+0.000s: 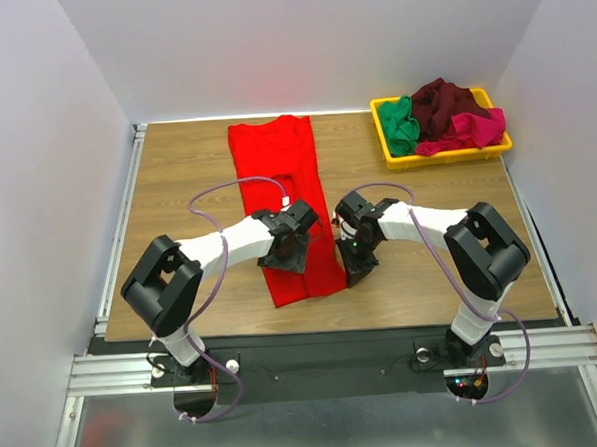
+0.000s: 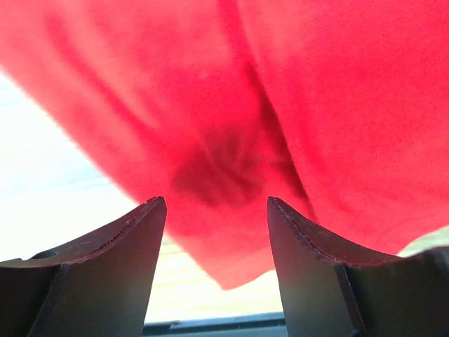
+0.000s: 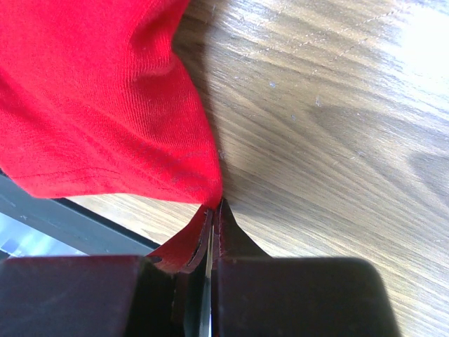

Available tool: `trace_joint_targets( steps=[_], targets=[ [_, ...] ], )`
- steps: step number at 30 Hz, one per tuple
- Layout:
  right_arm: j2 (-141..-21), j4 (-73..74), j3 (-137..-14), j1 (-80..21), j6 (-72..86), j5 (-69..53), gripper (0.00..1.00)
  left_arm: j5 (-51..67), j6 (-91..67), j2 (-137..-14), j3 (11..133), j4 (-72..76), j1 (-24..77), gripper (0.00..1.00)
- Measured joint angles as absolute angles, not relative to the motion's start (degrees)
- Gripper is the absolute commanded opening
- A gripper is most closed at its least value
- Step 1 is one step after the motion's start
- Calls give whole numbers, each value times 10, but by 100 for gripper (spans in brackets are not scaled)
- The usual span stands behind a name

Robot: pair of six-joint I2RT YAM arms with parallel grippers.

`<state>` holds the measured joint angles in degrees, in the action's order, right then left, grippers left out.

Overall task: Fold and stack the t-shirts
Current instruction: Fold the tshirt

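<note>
A light brown wooden table [image 1: 176,170] is seen from above, with the two arms reaching in from its near edge. On the left, the left gripper [image 1: 285,249] is held over the near half of a bright red cloth t-shirt [image 1: 276,175]. The shirt is laid out as a long narrow strip running from the far edge of the table toward the near edge, a little left of centre. In the left wrist view the left gripper [image 2: 216,203] is seen with its jaws standing well apart. The red t-shirt [image 2: 231,91] fills the space beyond them, and a dark shadow is cast on the cloth between the two fingers. No cloth is pinched there.

Just to the right, the right gripper [image 1: 358,252] is placed at the right edge of the red strip, near its near end. In the right wrist view the right gripper [image 3: 214,210] is seen closed tight on an edge of the red t-shirt [image 3: 91,91], and the cloth is drawn up from the wood into a peak at the fingertips.

At the far right corner a yellow rectangular plastic tray [image 1: 382,129] is set, well apart from both grippers. Three crumpled shirts are heaped in it: a green t-shirt [image 1: 402,126] at the left, a dark maroon t-shirt [image 1: 447,101] at the far middle, and a magenta-pink t-shirt [image 1: 474,129] at the right.
</note>
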<state>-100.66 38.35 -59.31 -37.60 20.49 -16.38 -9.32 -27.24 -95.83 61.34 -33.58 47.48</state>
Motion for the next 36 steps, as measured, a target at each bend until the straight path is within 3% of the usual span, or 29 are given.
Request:
trace_joint_targets(
  steps=[11,13,16,19,22,36],
  targets=[
    [-1008,385,-596,-378,197,-164,4,-57,-270,-903,654,-310,472,71],
    [-1009,388,-600,-379,193,-163,11,-41,-269,-908,654,-295,472,71],
    [-1012,391,-611,-380,184,-162,36,-21,-265,-926,654,-281,472,71],
    [-1013,390,-624,-380,175,-163,50,-4,-261,-939,645,-271,472,72],
    [-1013,389,-636,-380,168,-163,57,6,-259,-941,625,-268,472,71],
    [-1013,388,-641,-380,152,-178,59,-13,-283,-919,553,-302,472,72]
  ],
)
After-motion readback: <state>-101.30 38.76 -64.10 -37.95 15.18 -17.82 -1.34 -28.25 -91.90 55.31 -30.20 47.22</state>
